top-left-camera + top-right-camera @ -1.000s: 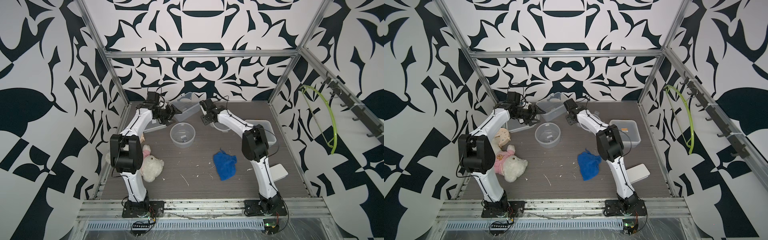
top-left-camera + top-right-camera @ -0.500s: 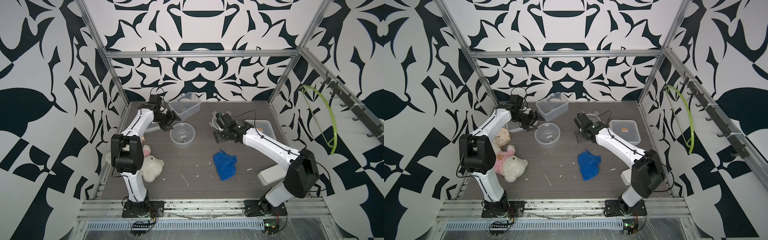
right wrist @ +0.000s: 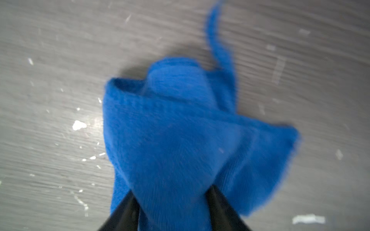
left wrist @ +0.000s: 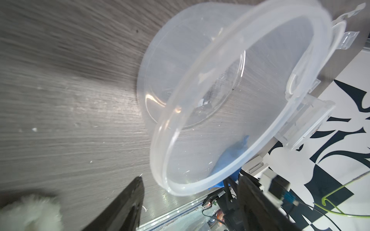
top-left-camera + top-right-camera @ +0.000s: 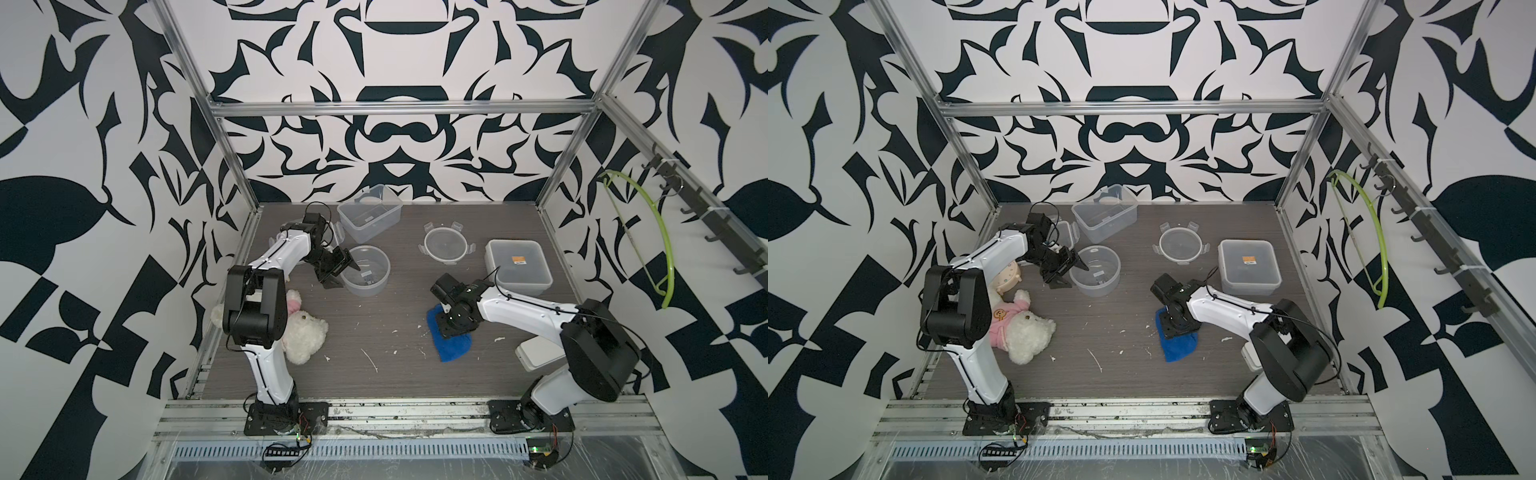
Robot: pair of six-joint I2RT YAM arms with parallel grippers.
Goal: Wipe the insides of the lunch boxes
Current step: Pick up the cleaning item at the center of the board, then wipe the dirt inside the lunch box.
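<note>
In both top views the open round lunch box (image 5: 369, 271) (image 5: 1098, 270) stands left of centre. My left gripper (image 5: 343, 276) (image 5: 1074, 276) is open at its left rim, neither finger inside the wall yet; the left wrist view shows the rim (image 4: 180, 190) between the two fingers (image 4: 130, 200). The open rectangular lunch box (image 5: 370, 212) sits at the back. The square lunch box (image 5: 517, 264) at the right has its lid on, with an orange sticker. My right gripper (image 5: 453, 324) (image 3: 172, 192) points down, closing on a bunch of the blue cloth (image 5: 453, 347) (image 3: 180, 130).
A round clip lid (image 5: 446, 247) lies between the round and square boxes. Another lid (image 5: 1067, 232) lies behind my left arm. A white plush toy (image 5: 301, 332) and a beige clock (image 5: 1007, 276) lie at the left, a white flat object (image 5: 536, 353) at the right.
My right arm swung from the back near the round lid forward to the blue cloth and is closing on it. My left gripper moved from the rectangular box to the round box's rim.
</note>
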